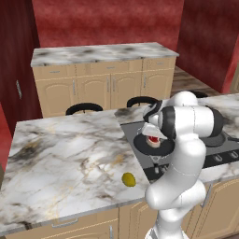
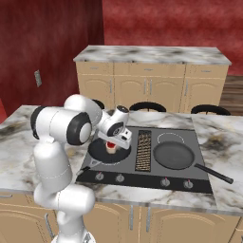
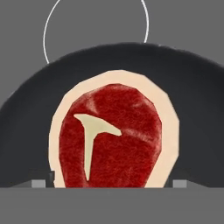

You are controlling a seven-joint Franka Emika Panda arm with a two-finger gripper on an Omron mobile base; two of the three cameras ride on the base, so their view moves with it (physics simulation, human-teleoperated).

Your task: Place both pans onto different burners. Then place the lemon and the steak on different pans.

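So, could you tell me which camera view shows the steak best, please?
The hand view: the steak lies close up in its pan, fat rim and bone mark clear. In both base views the hand hides most of it, leaving a small red patch.

Steak [image 3: 110, 135]: flat in left pan [image 2: 102, 152] on cooktop. Right pan [image 2: 173, 155]: empty, apparently over a burner [image 3: 96, 30] ring. Lemon [image 1: 129, 179]: on the counter, apart from both.

The steak [image 3: 111, 135] lies in the left pan [image 2: 102, 151] on the cooktop [image 2: 199, 142]; the other pan [image 2: 173, 155] sits right of it. The lemon [image 1: 129, 179] rests on the bench [image 1: 65, 154] near its front edge, left of the cooktop.
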